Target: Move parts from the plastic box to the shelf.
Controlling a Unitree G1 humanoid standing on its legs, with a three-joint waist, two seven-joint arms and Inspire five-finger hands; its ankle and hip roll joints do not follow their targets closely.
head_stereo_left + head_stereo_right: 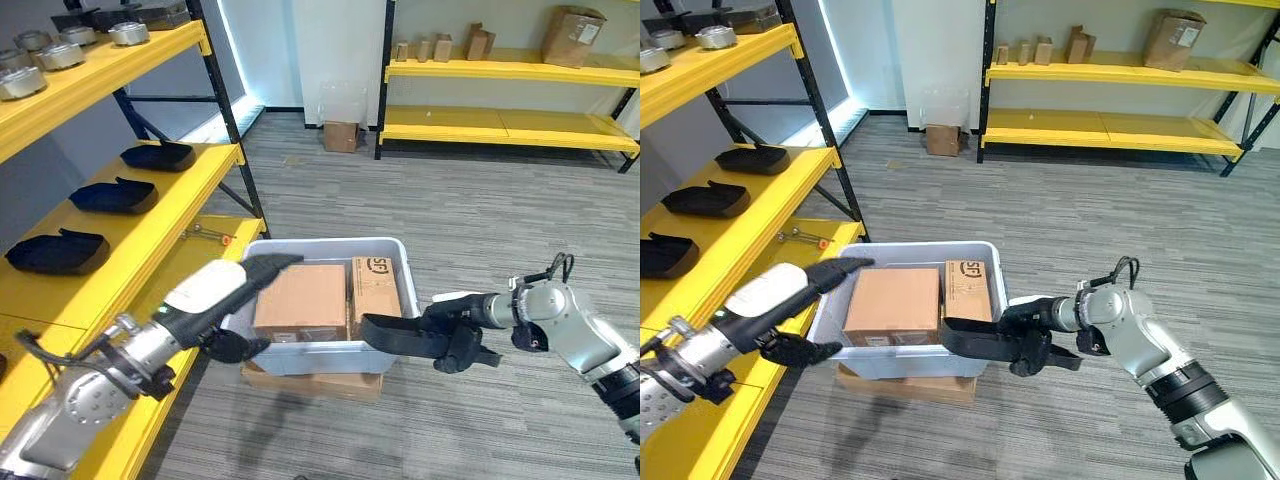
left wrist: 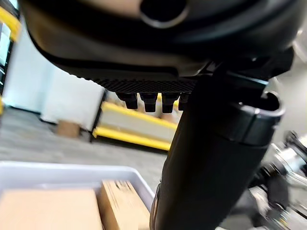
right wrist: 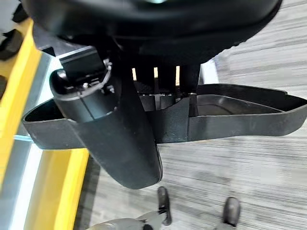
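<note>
The white plastic box (image 1: 330, 244) stands on a flat cardboard box in front of me with two cardboard boxes (image 1: 300, 297) inside. My right hand (image 1: 462, 330) is just off the box's front right corner, shut on a black tray-shaped part (image 1: 392, 335), thumb and fingers pinching its rim (image 3: 230, 115). My left hand (image 1: 262, 270) reaches over the box's left rim with straight fingers and holds nothing. The yellow shelf (image 1: 190, 190) runs along my left and carries three similar black parts (image 1: 113, 195) in a row.
Round metal parts (image 1: 60, 55) sit on the upper left shelf board. A flat cardboard box (image 1: 310, 384) lies under the plastic box. Far back stand a yellow rack (image 1: 500, 68) with cartons and a small carton (image 1: 341, 136) on the floor.
</note>
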